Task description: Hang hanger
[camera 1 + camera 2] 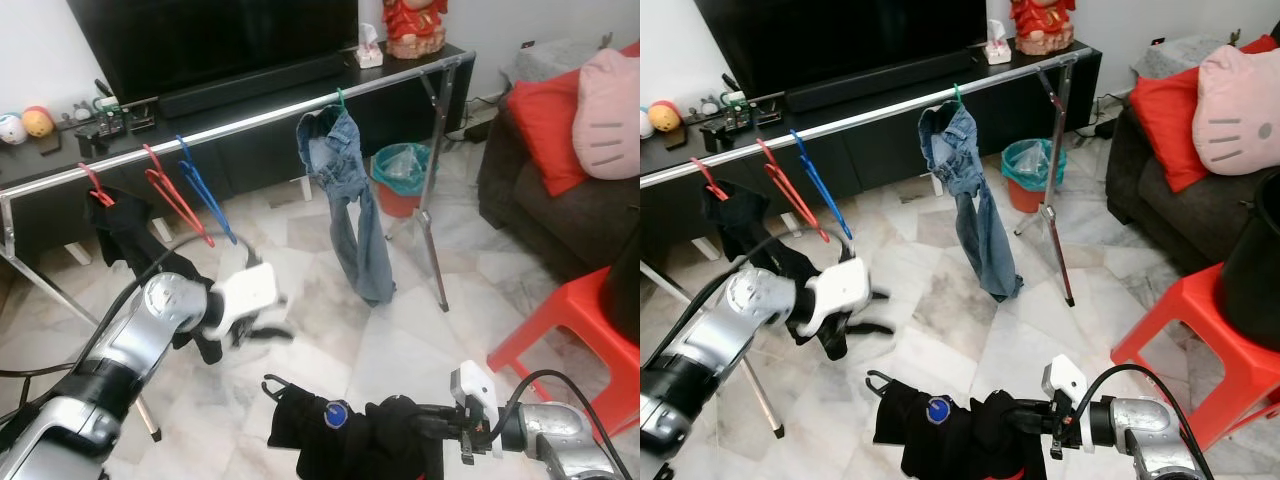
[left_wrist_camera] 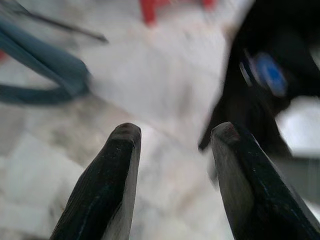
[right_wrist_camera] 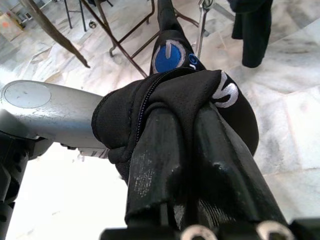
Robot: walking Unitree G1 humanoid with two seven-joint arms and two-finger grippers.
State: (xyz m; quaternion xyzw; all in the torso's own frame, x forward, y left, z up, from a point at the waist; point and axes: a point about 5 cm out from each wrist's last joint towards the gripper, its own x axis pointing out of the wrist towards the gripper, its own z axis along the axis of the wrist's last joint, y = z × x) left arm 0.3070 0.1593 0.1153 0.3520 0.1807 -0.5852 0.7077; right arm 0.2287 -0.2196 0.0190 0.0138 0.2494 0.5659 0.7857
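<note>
Right tool (image 1: 425,420) sits at the lower right of the left eye view, closed on a black garment (image 1: 340,435) that hangs on a black hanger, whose hook (image 1: 272,385) points toward the lower centre. I judge it is held low and forward so that the hook can be lifted to the silver rail (image 1: 240,122), which crosses the upper half of the frame. On this rail hang jeans (image 1: 350,200) at the centre and a blue hanger (image 1: 205,195) and red hangers (image 1: 165,190) at the upper left.

In the right eye view, the left tool (image 1: 865,325) is at the middle left, below the rail and near the hook, probably to help guide it.

In the left wrist view, its two fingers (image 2: 107,185) stand well apart and hold nothing; the garment with a blue badge (image 2: 267,75) is blurred at the upper right.

In the right wrist view, the fingers (image 3: 160,160) are pressed together on the bunched black cloth.
</note>
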